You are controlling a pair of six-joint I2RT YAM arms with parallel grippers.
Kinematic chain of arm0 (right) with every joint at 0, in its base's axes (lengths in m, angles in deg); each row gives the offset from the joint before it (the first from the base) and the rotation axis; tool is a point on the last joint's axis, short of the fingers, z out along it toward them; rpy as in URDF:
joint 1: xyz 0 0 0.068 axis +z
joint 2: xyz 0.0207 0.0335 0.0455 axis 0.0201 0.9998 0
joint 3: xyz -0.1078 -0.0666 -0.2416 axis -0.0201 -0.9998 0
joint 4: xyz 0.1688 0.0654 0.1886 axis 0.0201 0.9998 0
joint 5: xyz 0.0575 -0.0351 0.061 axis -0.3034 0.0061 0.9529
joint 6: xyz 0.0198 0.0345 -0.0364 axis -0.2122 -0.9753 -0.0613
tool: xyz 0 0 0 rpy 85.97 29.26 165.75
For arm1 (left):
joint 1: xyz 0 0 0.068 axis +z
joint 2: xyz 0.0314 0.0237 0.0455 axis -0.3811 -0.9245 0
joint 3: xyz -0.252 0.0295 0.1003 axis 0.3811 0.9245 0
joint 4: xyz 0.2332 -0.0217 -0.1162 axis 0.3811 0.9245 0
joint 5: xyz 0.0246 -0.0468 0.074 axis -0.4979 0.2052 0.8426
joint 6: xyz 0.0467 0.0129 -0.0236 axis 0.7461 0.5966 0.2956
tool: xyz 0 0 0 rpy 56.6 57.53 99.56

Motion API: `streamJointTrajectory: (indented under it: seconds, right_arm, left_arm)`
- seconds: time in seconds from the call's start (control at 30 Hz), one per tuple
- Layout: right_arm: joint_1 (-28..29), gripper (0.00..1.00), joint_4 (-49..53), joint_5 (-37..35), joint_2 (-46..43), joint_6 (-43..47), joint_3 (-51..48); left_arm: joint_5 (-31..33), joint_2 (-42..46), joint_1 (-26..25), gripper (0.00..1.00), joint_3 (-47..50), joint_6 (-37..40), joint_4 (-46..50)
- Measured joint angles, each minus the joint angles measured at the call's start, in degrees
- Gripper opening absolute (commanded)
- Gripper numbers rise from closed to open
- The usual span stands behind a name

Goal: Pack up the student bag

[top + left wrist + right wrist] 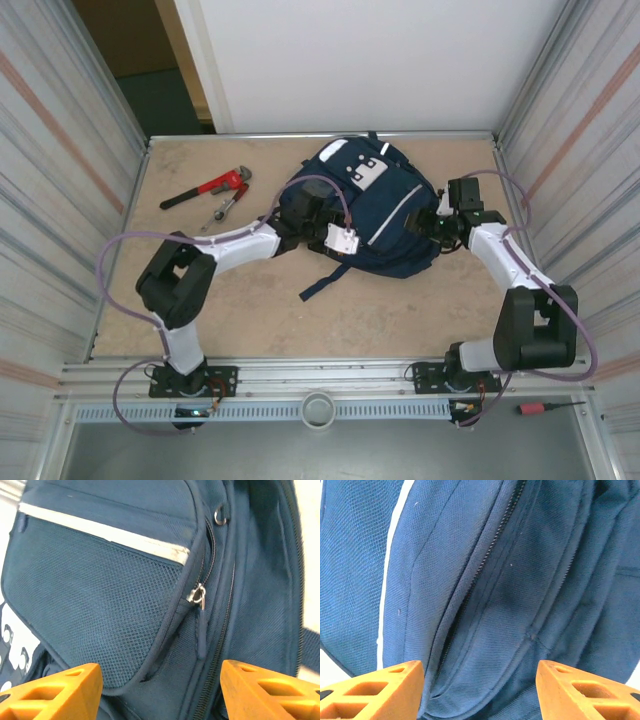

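A red metal pipe wrench with a dark handle point(205, 187) lies on the far left of the pale brown board worktop point(380, 320). A smaller silver tool with red grips point(228, 206) lies just beside it. A red-handled screwdriver point(548, 408) rests on the near right metal ledge.

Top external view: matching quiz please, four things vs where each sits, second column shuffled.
1 student bag
2 red pipe wrench
3 red-handled screwdriver
4 left end effector

A far-left part of the table
B near ledge, right corner
C at the bag's left side
D middle of the table, toward the back

Pairs: 1-D, 2-A, 3-B, 4-C
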Motion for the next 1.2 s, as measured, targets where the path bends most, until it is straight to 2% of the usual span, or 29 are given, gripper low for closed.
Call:
streamJointTrajectory:
  seconds: [0.23, 0.57, 0.87, 0.93, 1.07, 1.2]
  right_arm:
    - [0.00, 0.57, -1.31, 3.30, 4.17, -0.57, 1.81]
    - [0.00, 0.51, -1.92, 5.55, 12.90, -0.48, 9.07]
    - [0.94, 0.53, 1.55, 5.05, 21.22, 1.25, 20.90]
    - [1.18, 0.55, 2.84, 3.28, 20.94, 2.14, 22.05]
    - [1.27, 0.59, 4.09, -1.22, 17.35, 2.69, 19.93]
    - [2.67, 0.59, 3.98, -4.74, 8.02, 2.47, 11.65]
  left_arm:
    - [3.85, -5.27, -0.74, 0.49, -5.27, 10.16, 0.00]
    - [4.59, -7.61, -1.40, 0.21, -9.40, 12.72, 1.75]
    - [3.61, -7.61, -1.38, 0.00, -9.40, 6.60, 1.29]
    - [2.97, -7.61, -1.38, 0.00, -9.40, 4.33, 1.29]
    - [0.50, -7.63, -1.11, 0.00, -9.40, -2.25, 1.31]
    - [-3.52, -7.63, 0.04, 0.00, -9.40, -9.75, 1.49]
